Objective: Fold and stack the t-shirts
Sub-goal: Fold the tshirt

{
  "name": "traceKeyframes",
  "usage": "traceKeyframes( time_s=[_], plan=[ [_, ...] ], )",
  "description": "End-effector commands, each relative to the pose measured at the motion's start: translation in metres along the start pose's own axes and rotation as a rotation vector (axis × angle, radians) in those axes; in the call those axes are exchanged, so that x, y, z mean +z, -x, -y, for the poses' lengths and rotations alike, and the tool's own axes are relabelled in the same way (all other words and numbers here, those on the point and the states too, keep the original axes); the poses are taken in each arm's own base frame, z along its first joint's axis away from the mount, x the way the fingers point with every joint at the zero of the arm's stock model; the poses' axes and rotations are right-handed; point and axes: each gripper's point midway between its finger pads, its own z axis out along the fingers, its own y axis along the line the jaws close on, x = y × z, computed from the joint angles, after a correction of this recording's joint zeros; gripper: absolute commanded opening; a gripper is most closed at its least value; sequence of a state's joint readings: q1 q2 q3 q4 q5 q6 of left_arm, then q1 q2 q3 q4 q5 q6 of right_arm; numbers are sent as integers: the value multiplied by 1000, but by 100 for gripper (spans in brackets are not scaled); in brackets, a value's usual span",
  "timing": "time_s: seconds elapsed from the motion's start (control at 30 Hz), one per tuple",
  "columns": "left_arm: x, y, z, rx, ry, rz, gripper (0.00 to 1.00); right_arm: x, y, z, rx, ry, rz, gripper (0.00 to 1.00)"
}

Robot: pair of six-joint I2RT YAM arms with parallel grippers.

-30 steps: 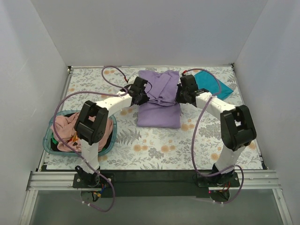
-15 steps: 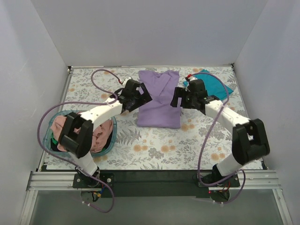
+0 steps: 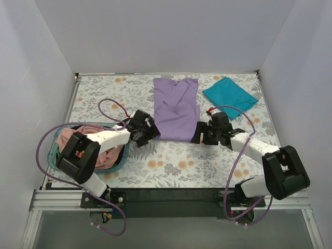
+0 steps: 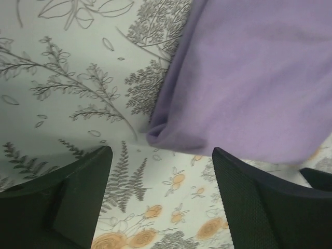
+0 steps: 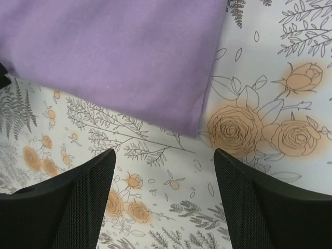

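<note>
Though wrists see lavender tee [image 4: 249, 78], overhead adds teal tee [image 3: 230, 94].

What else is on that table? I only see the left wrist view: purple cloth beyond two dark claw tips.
Observer: A folded teal t-shirt lies at the far right, apart from the purple t-shirt.
Operator: Is anything else near the purple one?
Observer: The right claw, open and holding nothing, at its near right corner.
Operator: Any more clothes?
Observer: Pink cloth heaped in a round teal basket at the near left.
</note>
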State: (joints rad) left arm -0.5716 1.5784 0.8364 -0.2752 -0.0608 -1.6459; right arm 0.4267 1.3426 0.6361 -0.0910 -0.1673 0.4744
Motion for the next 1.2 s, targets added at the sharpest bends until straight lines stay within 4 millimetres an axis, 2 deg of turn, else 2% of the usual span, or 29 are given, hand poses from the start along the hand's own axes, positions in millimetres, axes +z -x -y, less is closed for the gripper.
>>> traceKeyframes(
  time_s=[0.0, 0.03, 0.07, 0.1, 0.17, 0.2, 0.23, 0.33, 0.37, 0.4, 0.47, 0.5, 0.53, 0.57, 0.6, 0.63, 0.67, 0.7, 0.73, 0.77, 0.8, 0.83, 0.87, 0.9, 0.93, 1.0, 1.07, 1.1, 1.17],
  plan=[
    [10, -5, 4, -11, -8, -24, 70, 13, 17, -4, -13, 9, 27, 75],
    [12, -7, 3, -10, -1, -33, 65, 16, 16, -2, -16, 1, 16, 65],
    [15, -9, 0, -14, 7, -40, 54, 21, 13, 2, -7, -12, 3, 61],
    [19, -12, -4, -15, 23, -50, 48, 23, 13, 4, -7, -22, 1, 56],
    [23, -16, -5, -18, 18, -63, 30, 29, 7, 13, 4, -59, -18, 44],
    [28, -20, -8, -16, 29, -81, 4, 30, 4, 15, 9, -64, -26, 38],
    [29, -22, -9, -15, 32, -91, 0, 32, 2, 16, 16, -65, -36, 30],
    [31, -29, -11, -9, 25, -122, 0, 33, -1, 19, 18, -77, -35, 18],
    [30, -30, -12, -6, 25, -122, 0, 30, 0, 18, 15, -73, -28, 4],
    [28, -36, -19, -4, 32, -134, 0, 29, -5, 20, 16, -73, -34, 1],
    [16, -35, -19, -4, 11, -115, 0, 18, -8, 13, 15, -37, -20, 1],
    [10, -46, -29, -6, 19, -132, 0, 14, -15, 13, 23, -29, -23, 1],
    [4, -51, -29, -15, 8, -135, 0, 9, -33, 18, 33, -35, -54, 1],
    [-9, -52, -23, -17, -32, -120, 0, -2, -35, 11, 25, 1, -31, 1],
    [-16, -63, -20, 1, -52, -133, 0, -8, -43, 12, 28, 9, -33, 1],
    [-21, -76, -30, 12, -39, -151, 0, -13, -51, 8, 16, 30, -38, 1],
    [-38, -85, -19, 18, -88, -142, 0, -27, -70, 6, 8, 72, -66, 1],
    [-46, -94, -19, 34, -88, -142, 0, -34, -77, 4, 4, 85, -74, 1],
    [-52, -99, -30, 46, -49, -121, 0, -48, -78, -1, -6, 114, -43, 1],
    [-62, -117, -28, 66, -63, -144, 0, -56, -95, 3, 8, 104, -86, 1],
    [-76, -120, -22, 55, -102, -141, 0, -64, -100, 1, 9, 117, -91, 1],
    [-81, -128, -28, 60, -94, -165, 0, -76, -95, -7, 6, 154, -47, 1],
    [-90, -138, -25, 58, -116, -184, 0, -83, -96, -12, 10, 177, -45, 1],
    [-101, -140, -21, 52, -154, -188, 0, -94, -98, -17, 7, 200, -36, 1],
    [-106, -142, -17, 54, -177, -196, 0, -96, -100, -18, 15, 205, -49, 1],
    [-119, -144, -5, 59, -226, -201, 0, -107, -93, -29, 7, 252, -15, 1],
    [-131, -133, 7, 50, -258, -163, 0, -112, -85, -34, -3, 260, 9, 1],
    [-135, -129, 11, 50, -268, -147, 0, -117, -74, -39, -16, 263, 35, 1],
    [-142, -120, 20, 54, -285, -119, 0, -116, -56, -37, -24, 211, 72, 1]
  ],
)
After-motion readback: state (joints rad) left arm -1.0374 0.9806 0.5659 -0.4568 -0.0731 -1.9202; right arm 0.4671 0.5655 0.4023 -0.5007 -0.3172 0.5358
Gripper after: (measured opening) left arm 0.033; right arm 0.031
